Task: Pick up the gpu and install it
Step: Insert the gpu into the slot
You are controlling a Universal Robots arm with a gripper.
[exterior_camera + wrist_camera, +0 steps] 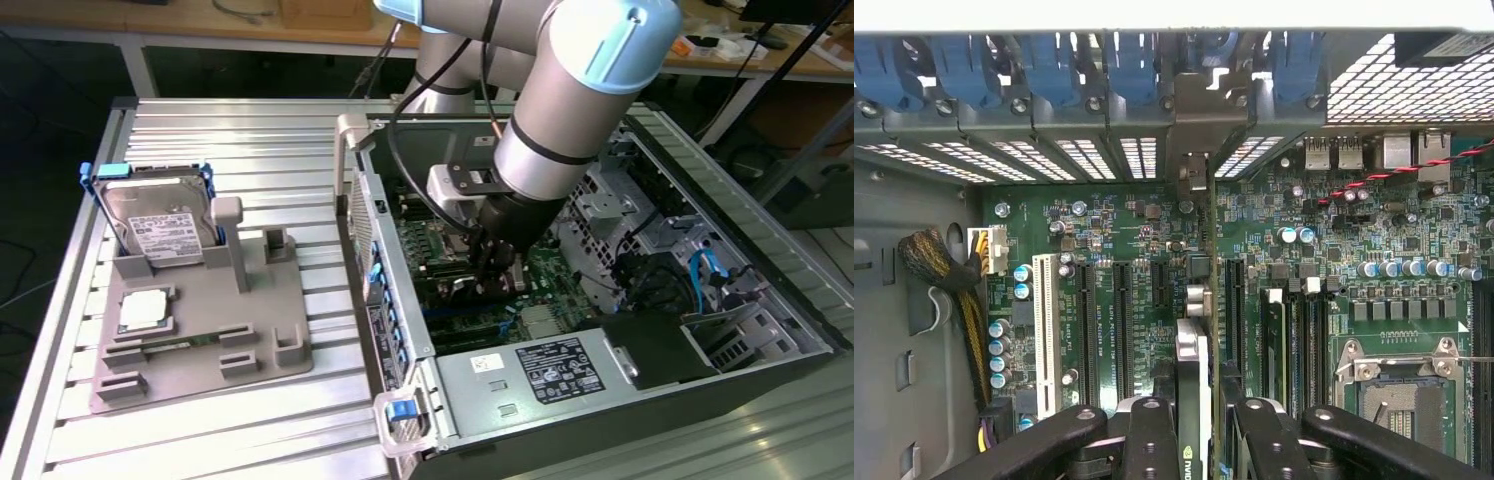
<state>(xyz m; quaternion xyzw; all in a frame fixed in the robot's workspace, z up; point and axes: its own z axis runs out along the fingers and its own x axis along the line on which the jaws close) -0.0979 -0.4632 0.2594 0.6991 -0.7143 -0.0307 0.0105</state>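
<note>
In the wrist view, find the gripper (pixel 1194 440) closest to you: its two black fingers (pixel 1152 440) are clenched on the gpu (pixel 1192 370), one on each side of the card. The gpu stands on edge between them, so you see its thin top edge running away from you. It sits directly over the motherboard (pixel 1354 240), in line with the row of black slots (pixel 1086 320), with one white slot (pixel 1046 330) further to the side. You cannot tell from here whether its lower edge is seated in a slot. Beyond the fingers, the card's metal end bracket (pixel 1199 130) reaches the rear wall of the computer case (pixel 914 160), under the row of blue clips (pixel 1049 70). An open processor socket (pixel 1399 390) lies apart from the card on the same board, and a sleeved cable bundle (pixel 939 265) hangs at the board's opposite edge. In the exterior view, start at the near wall of the computer case (pixel 441 440), which lies open on its side on the ribbed metal table (pixel 240 130). Just behind that wall sits the power supply (pixel 561 365) with its label facing up. Further in, the gripper (pixel 491 270) reaches down to the motherboard (pixel 534 300), carried by the arm (pixel 574 110). Toward the exterior view's left, well apart from the case, a grey holder (pixel 267 350) rests on the table. It carries a square processor chip (pixel 144 312) and, at its far end, a hard drive (pixel 160 230) propped up in a blue frame.
</note>
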